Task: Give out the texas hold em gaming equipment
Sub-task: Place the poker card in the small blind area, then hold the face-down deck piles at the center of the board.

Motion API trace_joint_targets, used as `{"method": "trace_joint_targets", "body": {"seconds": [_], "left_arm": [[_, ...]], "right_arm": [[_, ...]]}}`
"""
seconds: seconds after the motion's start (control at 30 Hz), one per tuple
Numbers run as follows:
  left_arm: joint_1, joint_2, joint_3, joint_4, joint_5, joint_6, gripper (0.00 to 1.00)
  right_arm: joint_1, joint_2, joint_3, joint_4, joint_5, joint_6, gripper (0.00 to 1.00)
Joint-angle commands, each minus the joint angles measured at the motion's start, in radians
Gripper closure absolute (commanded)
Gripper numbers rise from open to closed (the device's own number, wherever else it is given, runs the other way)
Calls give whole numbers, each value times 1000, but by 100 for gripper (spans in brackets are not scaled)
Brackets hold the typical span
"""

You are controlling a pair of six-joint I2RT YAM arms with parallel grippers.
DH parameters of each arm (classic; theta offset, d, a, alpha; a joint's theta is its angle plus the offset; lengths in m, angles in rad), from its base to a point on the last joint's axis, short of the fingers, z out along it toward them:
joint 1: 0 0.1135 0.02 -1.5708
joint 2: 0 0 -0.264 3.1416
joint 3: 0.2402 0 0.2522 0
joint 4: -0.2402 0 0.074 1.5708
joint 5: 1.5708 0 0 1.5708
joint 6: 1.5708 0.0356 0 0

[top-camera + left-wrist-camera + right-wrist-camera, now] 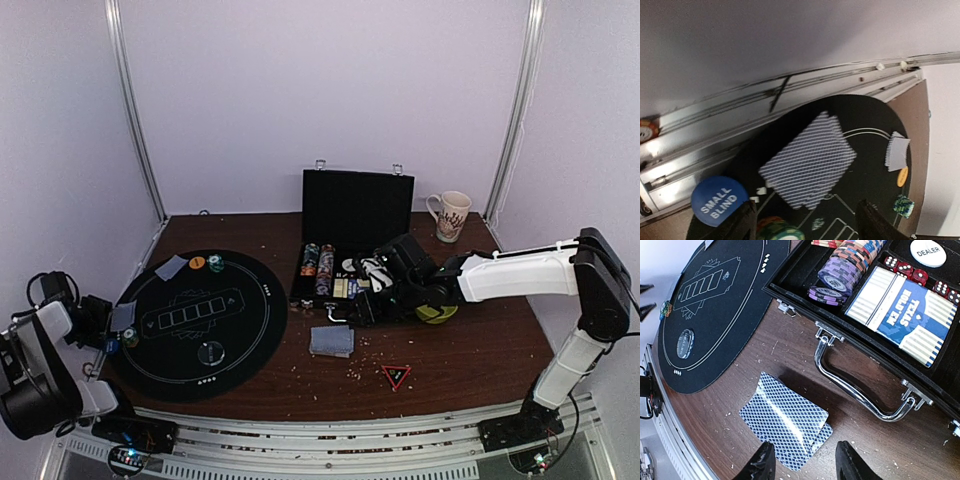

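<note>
- Left fingers (pixel 742 222) hang spread wide over the left edge of the mat (pixel 250 330) with nothing between them. A small card fan (pixel 810 167) lies flat on the felt right below.
- Risk here: the SMALL BLIND button (pixel 719 201) and a chip stack (pixel 779 231) sit just beside those tips. A low or sideways pull-away could topple the stack or shove the button off the mat's rim.
- A tip dragging across the fan would splay the cards out of place.
- Right fingers (pixel 762 462) are parted about halfway and grip nothing. They're poised over the loose cards (pixel 785 422) on the tabletop, just right of the mat.
- Trouble ahead: those cards lie flat on the wood, thin-edged and slightly offset. A poor pinch and they slide away, or only the top one lifts.
- The handle (pixel 860 390) of the case (pixel 800 280) lies near that pile, further right of the mat. A wide approach could clip it and jolt the chips (pixel 845 270) racked inside.
- At the mat's back rim, a card pair (pixel 170 267), an orange disc (pixel 197 263) and teal chips (pixel 215 263) are already laid out.
- Any low carry across the mat could sweep those pieces, so I'd want height before crossing.
</note>
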Motion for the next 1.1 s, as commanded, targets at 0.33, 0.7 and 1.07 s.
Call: {"method": "trace_joint_targets", "body": {"seconds": [0.33, 0.7, 1.07], "left_arm": [[-698, -39, 509, 69, -210, 393, 29], [-1103, 203, 477, 72, 210, 512, 6], [-1264, 443, 390, 182, 366, 494, 10]], "right_arm": [[29, -17, 78, -71, -2, -400, 34], [94, 48, 92, -153, -4, -804, 0], [91, 203, 217, -245, -4, -913, 0]]}}
